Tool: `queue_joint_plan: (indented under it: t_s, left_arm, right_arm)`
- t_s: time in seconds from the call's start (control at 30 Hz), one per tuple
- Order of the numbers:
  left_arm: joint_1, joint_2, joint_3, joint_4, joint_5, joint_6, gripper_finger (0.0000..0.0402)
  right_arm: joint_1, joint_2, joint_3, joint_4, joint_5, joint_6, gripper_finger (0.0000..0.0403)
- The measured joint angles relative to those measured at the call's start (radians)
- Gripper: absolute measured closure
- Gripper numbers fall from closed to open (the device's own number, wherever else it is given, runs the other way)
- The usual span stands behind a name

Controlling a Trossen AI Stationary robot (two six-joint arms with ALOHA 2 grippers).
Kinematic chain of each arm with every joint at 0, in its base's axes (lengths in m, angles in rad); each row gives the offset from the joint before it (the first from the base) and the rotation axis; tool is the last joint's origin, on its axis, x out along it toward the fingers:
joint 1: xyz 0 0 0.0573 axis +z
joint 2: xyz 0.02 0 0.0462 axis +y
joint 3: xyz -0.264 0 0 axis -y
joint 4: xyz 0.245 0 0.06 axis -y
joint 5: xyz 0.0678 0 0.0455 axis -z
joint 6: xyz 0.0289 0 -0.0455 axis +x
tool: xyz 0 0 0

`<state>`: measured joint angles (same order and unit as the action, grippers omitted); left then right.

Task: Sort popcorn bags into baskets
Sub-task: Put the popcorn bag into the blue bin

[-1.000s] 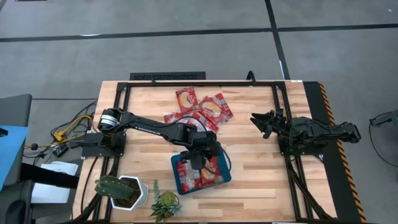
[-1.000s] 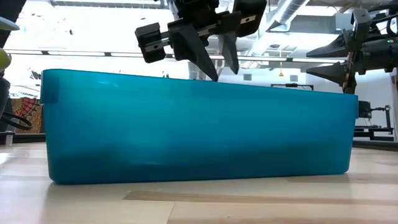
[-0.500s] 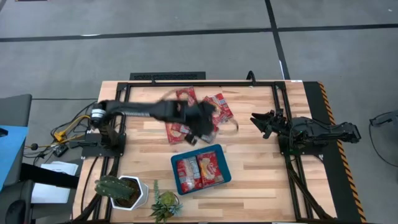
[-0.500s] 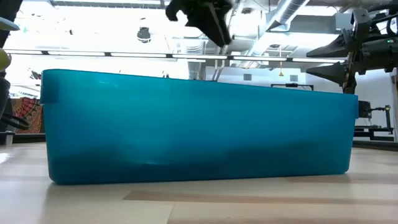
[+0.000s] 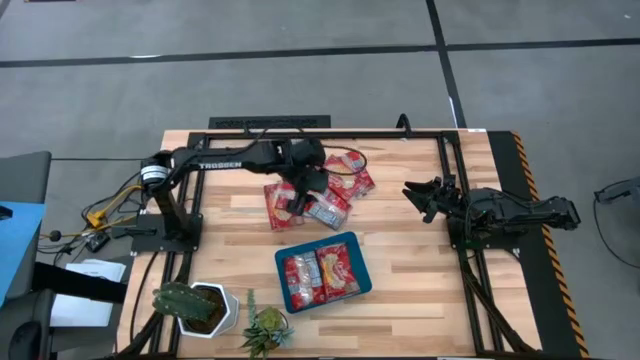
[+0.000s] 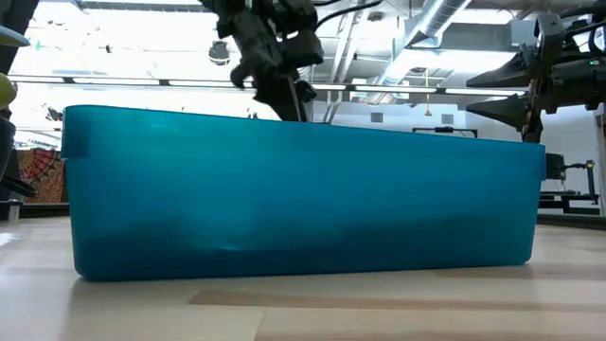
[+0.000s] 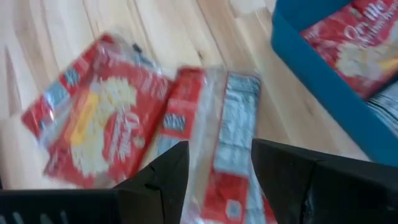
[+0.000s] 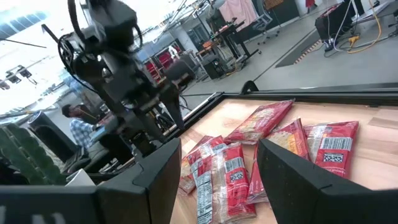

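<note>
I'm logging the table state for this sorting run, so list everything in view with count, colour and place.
Popcorn bags in the tray: two clearly visible, red with cream picture, lying flat side by side.
Loose popcorn bags: an overlapping pile, red with silver ends, mid-table toward the far edge; exact count cannot be told.
Tray: one, teal-blue, nearer the front edge.
Table: one, pale wood with a black frame.
Cactus in a white pot: one, green, front left corner.
Small leafy plant: one, green, beside the pot.
Person: one, in a checked shirt, in the room beyond.
Left gripper: open, over the loose pile.
Right gripper: open, waiting at the right side.
</note>
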<state>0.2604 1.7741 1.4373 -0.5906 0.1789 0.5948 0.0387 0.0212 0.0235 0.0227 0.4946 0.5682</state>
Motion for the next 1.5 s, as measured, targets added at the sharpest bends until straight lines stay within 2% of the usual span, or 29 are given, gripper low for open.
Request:
queue_joint_plan:
  t_s: [0.17,0.27,0.47,0.77,0.93,1.0,1.1,1.33,1.5]
  left_arm:
    - [-0.004,0.000,-0.143,0.275,0.001,0.061,0.0239]
    - [-0.004,0.000,-0.210,0.385,0.001,0.098,0.0239]
    - [-0.003,0.023,-0.277,0.385,0.029,0.078,0.0229]
    - [-0.005,0.143,-0.273,0.428,-0.034,0.069,0.0195]
    - [-0.006,0.157,-0.270,0.396,-0.053,0.042,0.0190]
    - [-0.006,0.157,-0.270,0.373,-0.065,0.039,0.0202]
    - [-0.006,0.157,-0.270,0.322,-0.093,0.029,0.0244]
    - [-0.006,0.156,-0.278,0.265,-0.113,-0.020,0.0387]
    - [-0.023,0.153,-0.279,0.264,-0.144,-0.071,0.0400]
  right_arm:
    - [-0.002,0.000,0.000,0.000,0.003,0.000,0.0168]
    - [-0.002,0.000,0.000,0.000,0.003,0.000,0.0168]
    - [-0.003,0.000,0.000,0.000,0.005,-0.002,0.0168]
    - [-0.003,0.015,0.000,0.000,0.032,-0.003,0.0168]
    - [-0.001,0.024,0.000,0.001,0.030,0.000,0.0168]
    - [-0.002,0.025,0.000,0.000,0.031,0.000,0.0168]
    - [-0.002,0.025,0.000,0.002,0.031,0.000,0.0168]
    - [-0.002,0.025,0.000,0.005,0.031,0.000,0.0168]
    - [-0.002,0.025,0.000,0.007,0.030,0.001,0.0168]
